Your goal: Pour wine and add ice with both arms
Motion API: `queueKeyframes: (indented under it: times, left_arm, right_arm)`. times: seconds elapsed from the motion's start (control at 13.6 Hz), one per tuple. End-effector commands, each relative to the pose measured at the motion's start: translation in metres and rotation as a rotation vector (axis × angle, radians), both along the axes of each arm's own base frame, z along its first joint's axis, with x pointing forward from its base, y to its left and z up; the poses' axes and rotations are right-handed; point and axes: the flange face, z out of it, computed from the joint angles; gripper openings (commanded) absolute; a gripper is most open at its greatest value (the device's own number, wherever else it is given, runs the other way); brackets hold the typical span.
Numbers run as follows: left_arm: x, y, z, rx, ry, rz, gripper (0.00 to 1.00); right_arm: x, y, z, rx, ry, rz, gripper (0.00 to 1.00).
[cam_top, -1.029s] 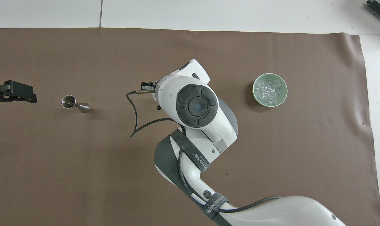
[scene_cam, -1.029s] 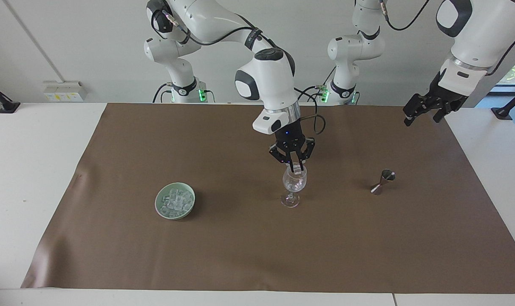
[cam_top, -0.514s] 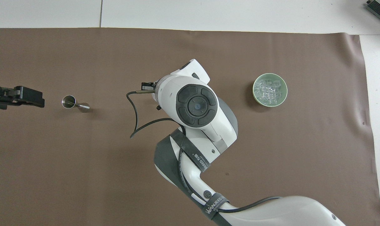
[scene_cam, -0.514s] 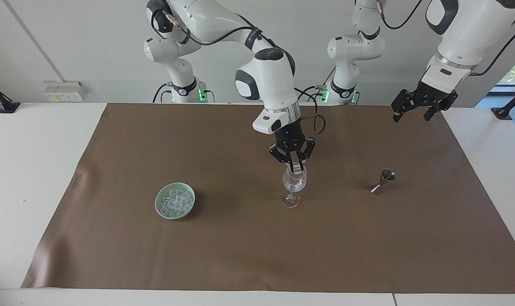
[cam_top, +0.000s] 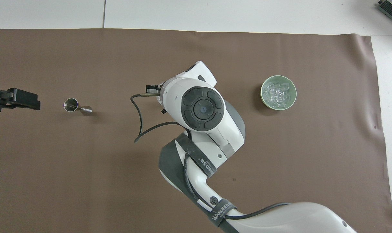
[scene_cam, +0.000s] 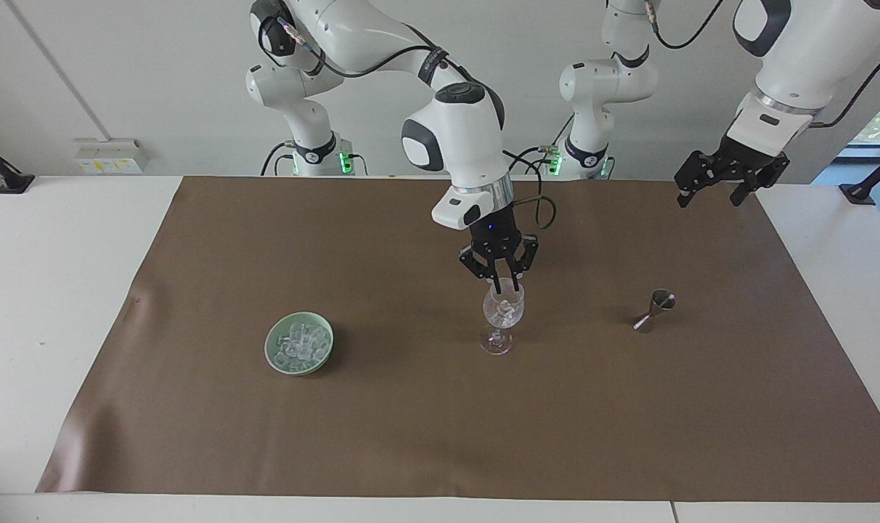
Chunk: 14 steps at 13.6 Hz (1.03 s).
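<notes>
Right pincer (scene_cam: 504, 285) is seen just over the wine glass (scene_cam: 502, 314), its fingers parted, and a cube appears to lie in the bowl of the glass. Most of the ice (scene_cam: 300, 343) is left in the green bowl (scene_cam: 271, 354), toward the right arm's end of the counter (scene_cam: 411, 436). Left pincer (scene_cam: 724, 185) is held high with fingers spread, waiting. By the steel jigger (scene_cam: 654, 310) standing upright, the wine is judged poured; further cubes may remain to be added.
</notes>
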Motion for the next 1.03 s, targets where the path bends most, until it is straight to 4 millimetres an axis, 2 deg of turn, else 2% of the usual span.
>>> queueKeyframes:
  times: [0.0, 0.07, 0.37, 0.51, 0.81, 0.96]
  left_arm:
    - [-0.004, 0.008, 0.0, 0.004, -0.02, -0.013, 1.0]
    - [-0.004, 0.008, -0.001, 0.004, -0.018, -0.013, 1.0]
    - [-0.003, 0.008, 0.0, 0.003, -0.021, 0.003, 1.0]
    - [-0.003, 0.006, 0.0, 0.003, -0.021, -0.002, 1.0]
    - [-0.002, 0.0, 0.001, -0.004, -0.027, -0.015, 1.0]
    - [-0.002, -0.003, 0.001, -0.018, -0.028, -0.017, 1.0]
  right_arm:
    - [0.002, -0.001, 0.004, -0.016, 0.002, -0.024, 0.32]
    - [0.002, -0.003, 0.005, -0.026, 0.004, -0.024, 0.32]
    - [0.005, -0.021, 0.05, -0.04, -0.037, 0.004, 0.32]
    - [0.012, -0.047, 0.072, -0.051, -0.072, 0.03, 0.32]
    - [0.019, -0.096, 0.087, -0.146, -0.024, 0.083, 0.35]
    - [0.024, -0.129, 0.099, -0.159, 0.014, 0.082, 0.38]
